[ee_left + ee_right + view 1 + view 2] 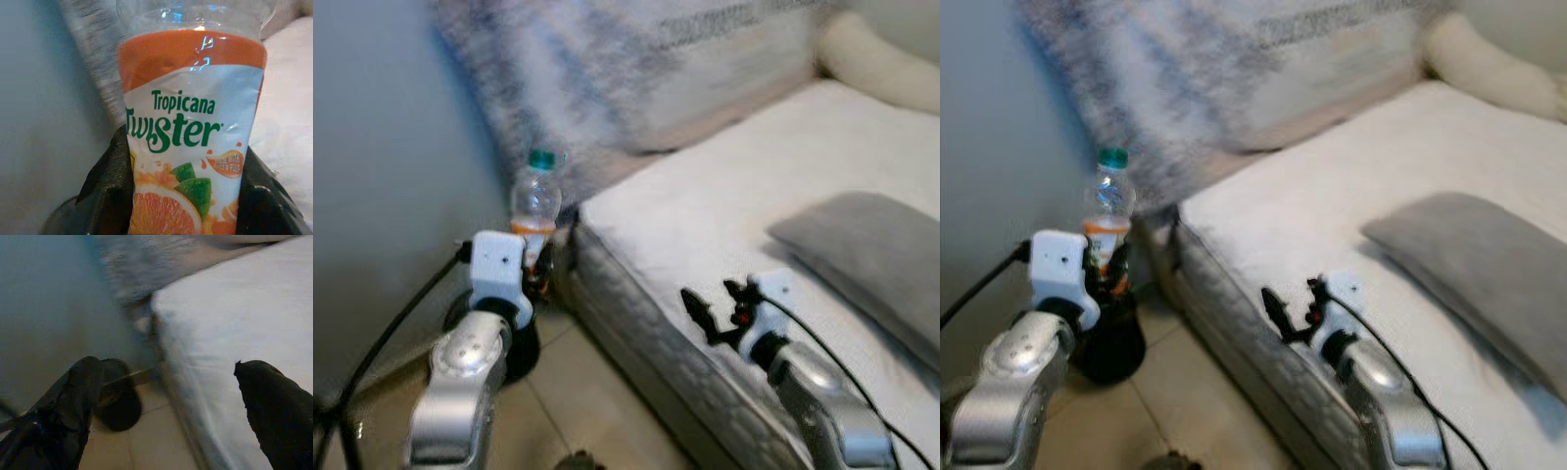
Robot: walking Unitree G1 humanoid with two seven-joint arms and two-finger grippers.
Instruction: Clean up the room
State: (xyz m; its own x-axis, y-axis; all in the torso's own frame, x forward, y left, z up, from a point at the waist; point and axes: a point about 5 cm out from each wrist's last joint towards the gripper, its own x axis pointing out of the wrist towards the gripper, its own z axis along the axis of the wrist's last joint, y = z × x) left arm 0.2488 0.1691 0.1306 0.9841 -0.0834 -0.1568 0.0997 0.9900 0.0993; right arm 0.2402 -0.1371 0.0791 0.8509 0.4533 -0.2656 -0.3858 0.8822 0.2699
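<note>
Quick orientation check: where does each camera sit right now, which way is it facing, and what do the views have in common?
Left eye: on the head, looking down at the bed; both arms show, left gripper holding the bottle.
Right eye: same scene.
Left wrist: looks along its fingers at the bottle's label.
Right wrist: looks past open right gripper at the bed edge and round black object.
Shared: bed.

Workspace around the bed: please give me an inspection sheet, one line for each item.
Surface: white bed; tiled floor beside it.
Job's things: Tropicana Twister bottle, green cap, nearly empty, upright in the left gripper.
Clutter: grey pillow on the bed; round black object on the floor.
Grippers: left shut on the bottle; right gripper open above the mattress edge.
Cables: black cable at the left arm, another along the right.
Surroundings: blue-grey wall; fuzzy blanket.
</note>
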